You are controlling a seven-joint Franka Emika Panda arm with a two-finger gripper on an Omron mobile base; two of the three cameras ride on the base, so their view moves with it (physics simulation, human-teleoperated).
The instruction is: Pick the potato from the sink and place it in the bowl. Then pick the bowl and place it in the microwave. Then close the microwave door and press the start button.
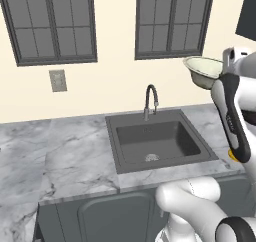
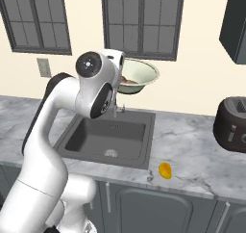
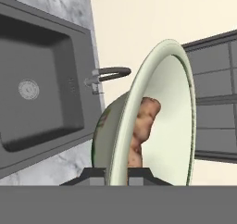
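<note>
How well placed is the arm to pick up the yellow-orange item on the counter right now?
Probably not: the gripper is shut on the bowl holding the potato, high above the yellow-orange item.

Both base views overlook the sink; the hand view sits close above it.

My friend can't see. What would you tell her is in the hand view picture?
The gripper pinches the rim of a pale bowl, held up in the air with a brown potato inside. Below lie the dark sink, its curved faucet and the marble counter.
</note>
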